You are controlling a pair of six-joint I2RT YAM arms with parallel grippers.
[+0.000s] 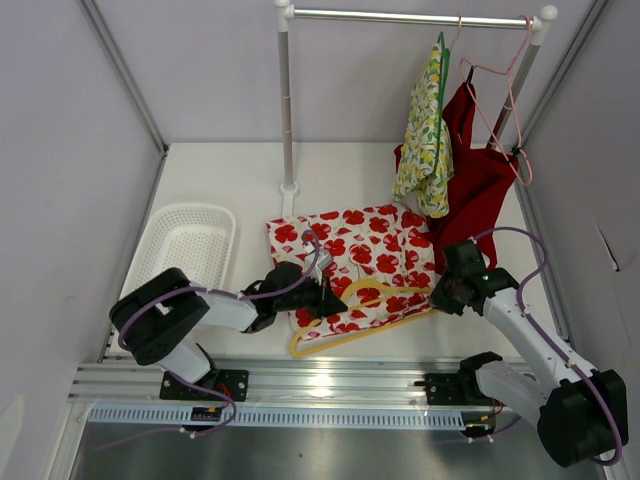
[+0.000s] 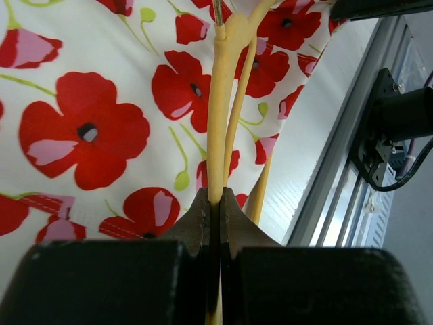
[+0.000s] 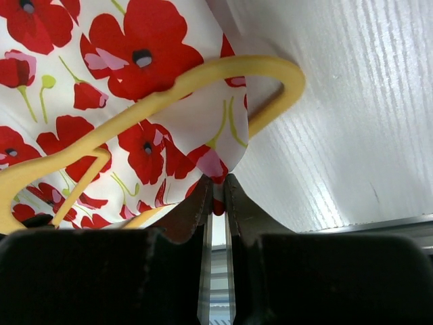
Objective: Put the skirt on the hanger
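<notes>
The white skirt with red poppies (image 1: 350, 255) lies flat on the table, with the yellow hanger (image 1: 345, 335) lying on its near part. My left gripper (image 1: 325, 300) is shut on the hanger's stem (image 2: 218, 135), over the fabric (image 2: 88, 128). My right gripper (image 1: 440, 295) is shut on the skirt's corner (image 3: 216, 166), next to the hanger's curved end (image 3: 284, 71). The cloth (image 3: 135, 74) is draped over the lower bar of the hanger.
A white basket (image 1: 185, 240) stands at the left. A clothes rail (image 1: 410, 16) at the back holds a floral garment (image 1: 428, 140), a red garment (image 1: 475, 180) and a pink hanger (image 1: 505, 90). The rail's post (image 1: 287, 110) stands behind the skirt. A metal rail (image 1: 330, 380) runs along the near edge.
</notes>
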